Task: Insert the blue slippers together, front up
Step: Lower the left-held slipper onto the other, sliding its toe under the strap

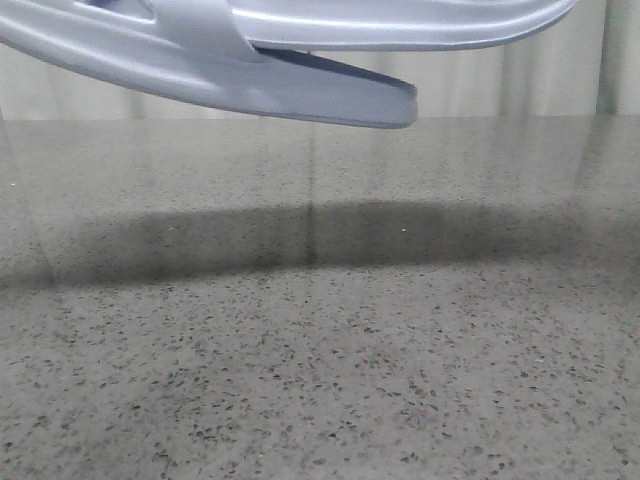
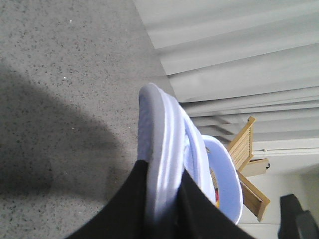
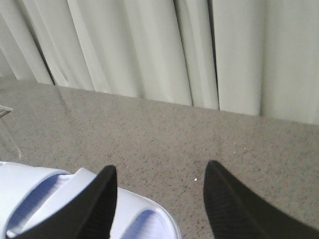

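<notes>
Blue slippers (image 1: 300, 80) nearest front camera, aloft at 12 o'clock above table (image 1: 320, 380). Left gripper (image 2: 164, 204) clamped on nested pair's edge. Right gripper (image 3: 159, 199) jaws apart, gripping nothing, beside strap. Step: carrying joined pair. Next: lower gently, toes up, then release.

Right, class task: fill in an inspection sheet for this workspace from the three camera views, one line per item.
Surface: grey speckled table, with a broad shadow across it.
Job's things: pale blue slippers held in the air above the table; two show nested together in the left wrist view.
Clutter: nothing seen on the table.
Grippers: left end effector shut on a slipper's edge; right end effector open, a slipper beside one finger.
Cables: nothing seen.
Surroundings: pale curtain; wooden frame beyond the table.
</notes>
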Motion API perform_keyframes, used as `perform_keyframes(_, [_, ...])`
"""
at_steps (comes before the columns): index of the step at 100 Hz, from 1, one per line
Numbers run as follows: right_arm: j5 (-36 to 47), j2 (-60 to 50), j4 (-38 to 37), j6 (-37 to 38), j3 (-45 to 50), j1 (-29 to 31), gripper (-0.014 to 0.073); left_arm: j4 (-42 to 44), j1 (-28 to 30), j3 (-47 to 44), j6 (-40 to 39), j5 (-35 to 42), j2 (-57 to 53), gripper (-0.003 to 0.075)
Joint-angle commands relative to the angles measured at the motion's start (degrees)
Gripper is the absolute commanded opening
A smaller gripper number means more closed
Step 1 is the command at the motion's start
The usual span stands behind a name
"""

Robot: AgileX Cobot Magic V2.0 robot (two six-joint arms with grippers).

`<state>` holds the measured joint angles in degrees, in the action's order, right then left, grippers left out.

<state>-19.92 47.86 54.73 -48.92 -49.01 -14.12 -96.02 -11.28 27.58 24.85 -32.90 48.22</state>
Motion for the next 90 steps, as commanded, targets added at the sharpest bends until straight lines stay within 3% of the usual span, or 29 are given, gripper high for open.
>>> perform_keyframes(1, [4.1,-3.0,-1.7,-1.0,-1.9,0.1,0.0335,-3.0,-0.6,1.6,0.8,-1.3,1.0,0.0016])
perform_keyframes(90, [1.8,-5.2,-2.0,-1.0,-1.9,0.2,0.0334,-10.6,-0.6,1.7,12.8,-6.7,18.1,0.0016])
